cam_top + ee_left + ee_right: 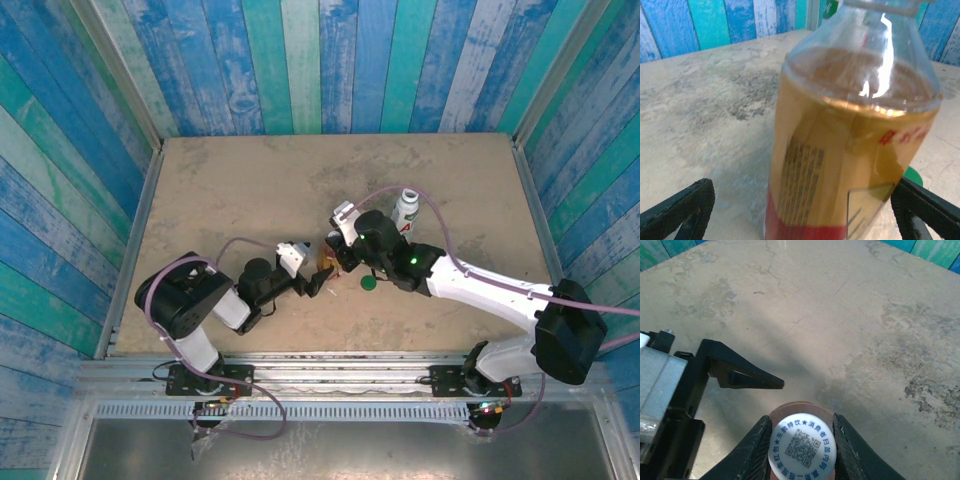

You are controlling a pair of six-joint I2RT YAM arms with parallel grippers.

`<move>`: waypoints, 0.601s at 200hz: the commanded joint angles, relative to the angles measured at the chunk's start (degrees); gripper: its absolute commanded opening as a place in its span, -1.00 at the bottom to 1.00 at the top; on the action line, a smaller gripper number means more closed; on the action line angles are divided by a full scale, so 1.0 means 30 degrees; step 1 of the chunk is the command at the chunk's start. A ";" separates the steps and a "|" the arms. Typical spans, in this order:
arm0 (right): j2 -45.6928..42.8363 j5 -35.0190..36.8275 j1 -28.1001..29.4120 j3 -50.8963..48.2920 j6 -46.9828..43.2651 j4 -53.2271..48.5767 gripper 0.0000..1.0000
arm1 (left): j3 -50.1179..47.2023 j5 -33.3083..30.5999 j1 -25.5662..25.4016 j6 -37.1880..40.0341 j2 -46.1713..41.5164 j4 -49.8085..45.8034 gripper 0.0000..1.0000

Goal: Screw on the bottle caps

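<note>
The white cap (801,445) sits on the neck of the amber bottle (855,140), pinched from two sides by the right end effector (802,425), which is clenched on it from above. The bottle stands near the middle of the surface (230,190) and looks upright, so its long axis runs straight up into the right end effector. Any screwing turn would have to go around that line.

The left end effector (802,200) is spread wide and grips nothing. Its fingers (680,210) straddle the lower body of the bottle, the left one clearly apart from it and the right one just beside it. With the body unbraced, a twist on the cap would probably spin the whole bottle. The left arm is the one placed to hold it.

The green cap (369,283) lies flat on the surface just beside the amber bottle, on the right arm's side. The white bottle (405,210) stands farther back, with its cap not yet fitted, as far as I can judge
</note>
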 commanded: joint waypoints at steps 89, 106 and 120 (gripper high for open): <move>0.1556 -0.0974 -0.0857 0.1470 -0.1423 -0.2736 -0.47 | 0.0122 -0.4769 0.0102 -0.0052 -0.3705 -0.2720 0.88; 0.1612 -0.1114 -0.0867 0.1511 -0.1743 -0.2800 -0.47 | 0.1216 -0.3767 0.0102 0.0260 -0.3372 -0.4434 0.88; 0.1659 -0.1399 -0.0939 0.1540 -0.1928 -0.2772 -0.47 | 0.0541 -0.3237 0.0111 0.0427 -0.2844 -0.2239 0.87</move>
